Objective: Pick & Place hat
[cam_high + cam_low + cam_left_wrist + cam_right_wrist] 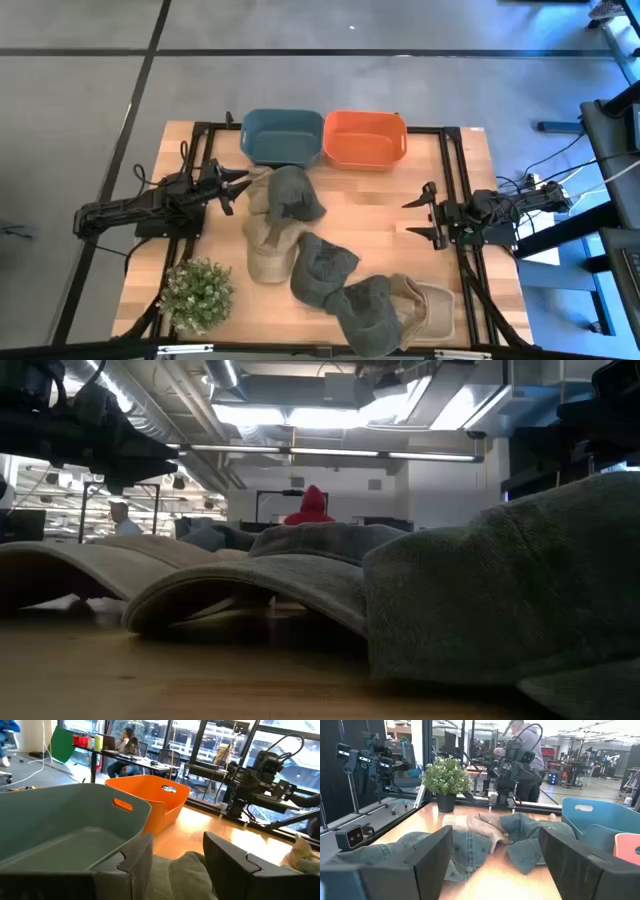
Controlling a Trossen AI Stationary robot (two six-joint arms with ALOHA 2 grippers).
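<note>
I see green hat (292, 193) below blue bin (281, 137), brim down-right | left hand (238, 187) open at hat | right hand (424, 216) open, apart

Grey concrete floor (90, 110) with dark seam lines around the wooden table (365, 205). Open office behind: exposed ceiling ducts, strip lights (330, 452), big windows (200, 742), desks (125, 759), seated people, one in a red hoodie (311, 506).

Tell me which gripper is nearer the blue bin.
Left. The left gripper sits just below the blue bin, over a hat; the right gripper waits across the table, beyond the orange bin.
</note>
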